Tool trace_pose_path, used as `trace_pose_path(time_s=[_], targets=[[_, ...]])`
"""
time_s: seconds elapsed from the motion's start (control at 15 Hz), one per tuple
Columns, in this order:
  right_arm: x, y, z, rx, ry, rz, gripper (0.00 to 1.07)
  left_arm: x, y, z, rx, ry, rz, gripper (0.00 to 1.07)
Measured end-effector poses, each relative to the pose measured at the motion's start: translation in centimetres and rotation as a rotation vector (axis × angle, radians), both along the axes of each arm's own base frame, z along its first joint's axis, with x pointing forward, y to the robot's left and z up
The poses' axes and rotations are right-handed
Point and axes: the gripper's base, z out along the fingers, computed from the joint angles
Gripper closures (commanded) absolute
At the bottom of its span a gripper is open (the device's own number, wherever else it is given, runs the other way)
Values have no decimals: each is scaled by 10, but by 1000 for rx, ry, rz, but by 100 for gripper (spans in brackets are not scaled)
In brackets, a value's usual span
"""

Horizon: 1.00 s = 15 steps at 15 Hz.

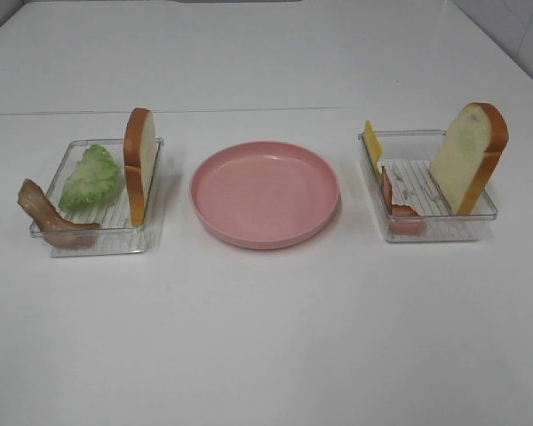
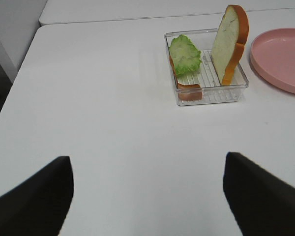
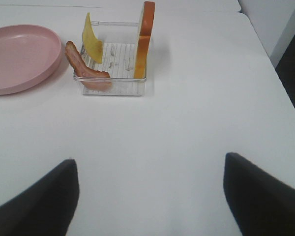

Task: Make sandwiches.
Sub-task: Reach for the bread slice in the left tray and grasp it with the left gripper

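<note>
White bench carries a likely light, spongy bread slice upright at mid-left, best pinched across its flat faces; left tool and right tool gape wide, empty.

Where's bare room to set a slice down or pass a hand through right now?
Widest free patch: the table in front of both trays and the pink plate. The plate itself is bare. Narrow strips lie between plate and each tray. Crowded: left tray with bacon, lettuce, upright bread; right tray with cheese, bacon, leaning bread.
</note>
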Motion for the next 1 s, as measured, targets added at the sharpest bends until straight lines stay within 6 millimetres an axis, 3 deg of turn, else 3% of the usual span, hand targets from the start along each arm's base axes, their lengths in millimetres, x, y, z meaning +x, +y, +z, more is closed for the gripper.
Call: trace_pose_path(time_s=[1.0], targets=[[0, 0, 0, 0, 0, 0, 31, 0, -1, 0, -8, 0, -6, 27]])
